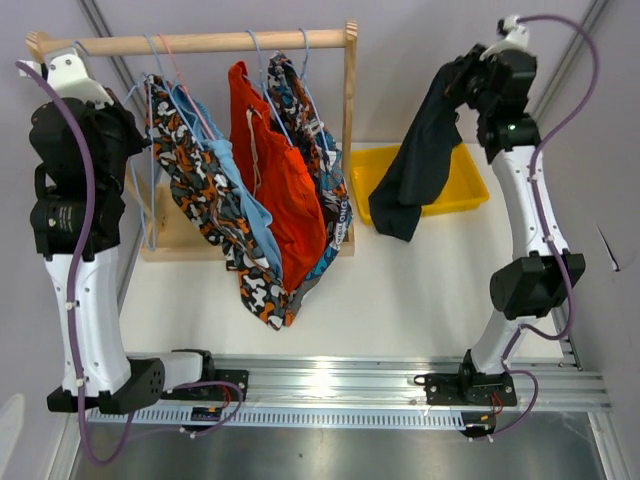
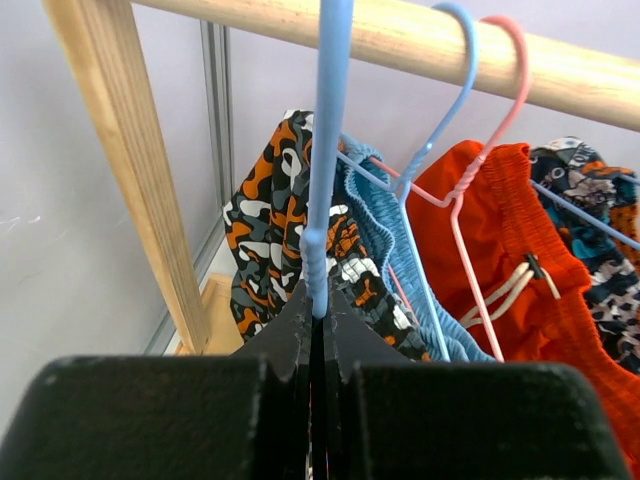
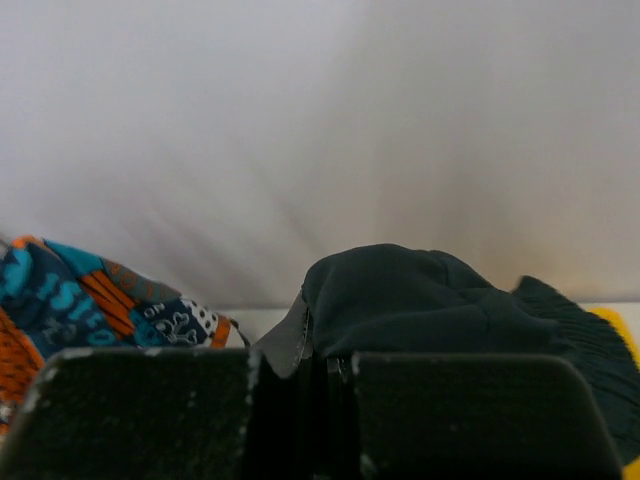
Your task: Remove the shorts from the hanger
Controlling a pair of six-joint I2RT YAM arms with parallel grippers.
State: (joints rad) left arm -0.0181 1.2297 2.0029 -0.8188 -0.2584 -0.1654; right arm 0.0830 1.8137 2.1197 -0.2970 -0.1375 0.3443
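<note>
My left gripper [image 2: 320, 300] is shut on the neck of a blue wire hanger [image 2: 328, 150] that hooks over the wooden rod [image 2: 450, 40]; in the top view it [image 1: 135, 140] sits at the rack's left end. Beside it hang camouflage shorts [image 2: 265, 230], light blue shorts [image 2: 385, 230], orange drawstring shorts [image 2: 490, 250] and printed shorts [image 2: 600, 230]. My right gripper [image 1: 450, 75] is raised at the right, shut on the dark navy shorts [image 1: 415, 170], which dangle over the yellow bin [image 1: 465, 185]. The navy fabric [image 3: 420, 300] bunches over its fingers.
The wooden rack [image 1: 349, 120] stands at the back left on a flat base. A pink hanger [image 2: 470, 180] and three other blue ones carry the hanging shorts. Grey walls close in on both sides, and a metal rail runs along the near edge.
</note>
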